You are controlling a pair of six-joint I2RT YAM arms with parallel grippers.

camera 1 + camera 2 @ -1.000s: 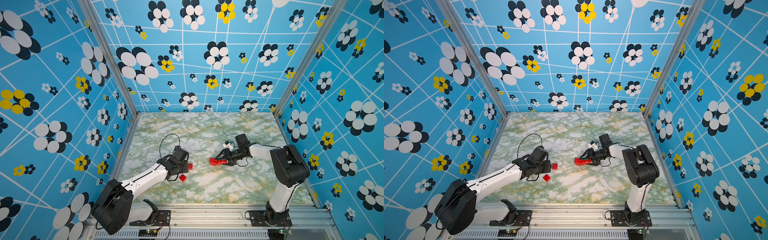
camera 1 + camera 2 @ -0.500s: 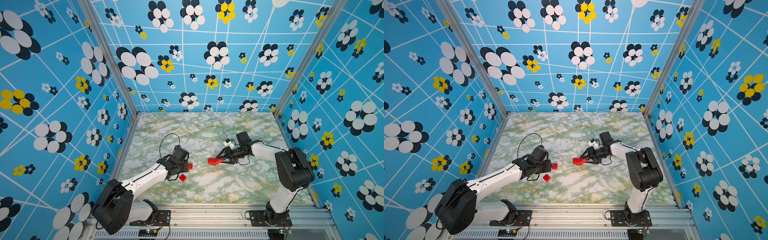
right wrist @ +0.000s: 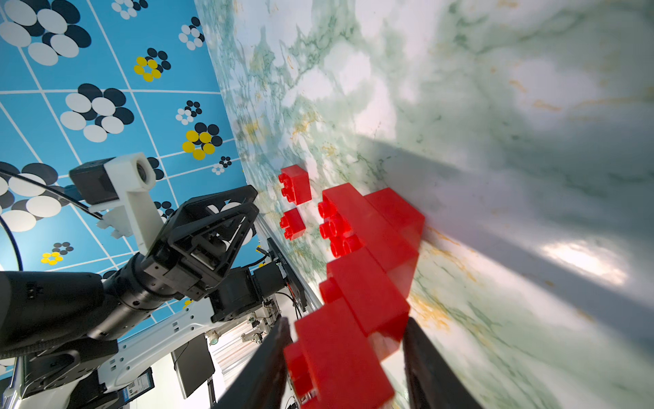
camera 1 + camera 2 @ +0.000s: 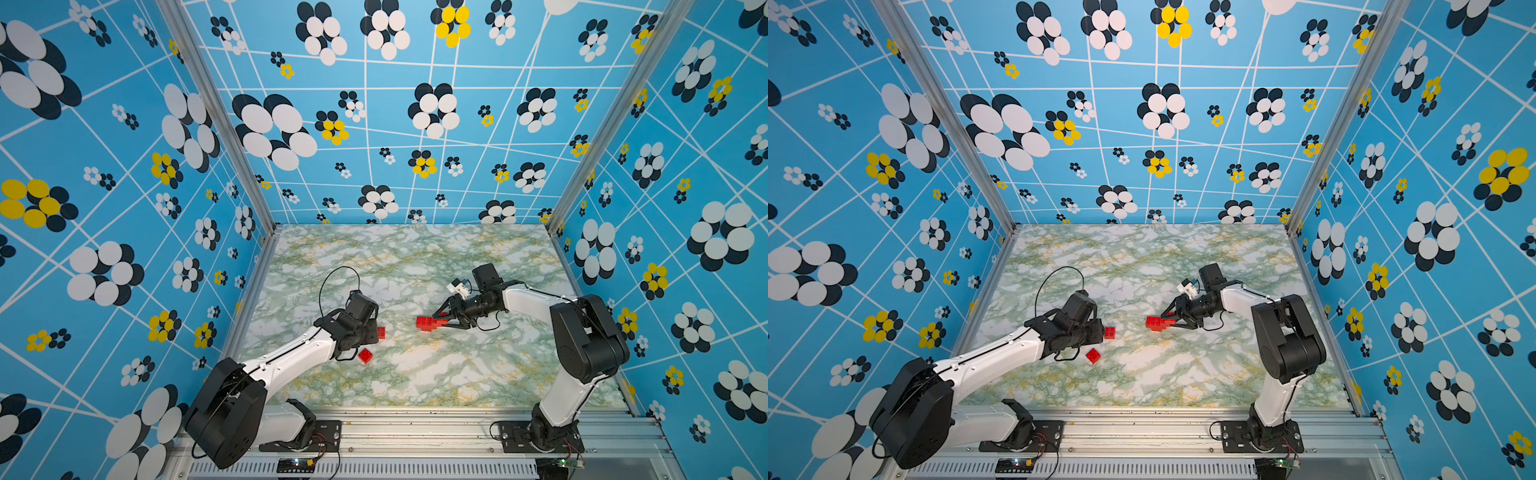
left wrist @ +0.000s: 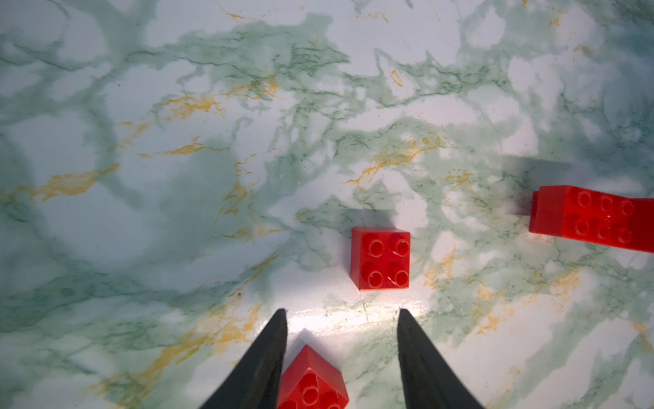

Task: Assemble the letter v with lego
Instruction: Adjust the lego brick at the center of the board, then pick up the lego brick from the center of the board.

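Right gripper [image 4: 437,323] grips the near end of a stepped lego cluster [image 3: 368,255], which I judge to be only one arm of the letter v, while left gripper [image 5: 341,311] hovers part open near a single brick [image 5: 311,382], a second brick [image 5: 381,258] just ahead, both not yet joined.

Enclosure condition: marbled tabletop [image 4: 415,257], walled on three sides.
Blue flower-print walls [image 4: 374,124] rise behind and beside it; aluminium posts [image 4: 222,124] at its far corners.
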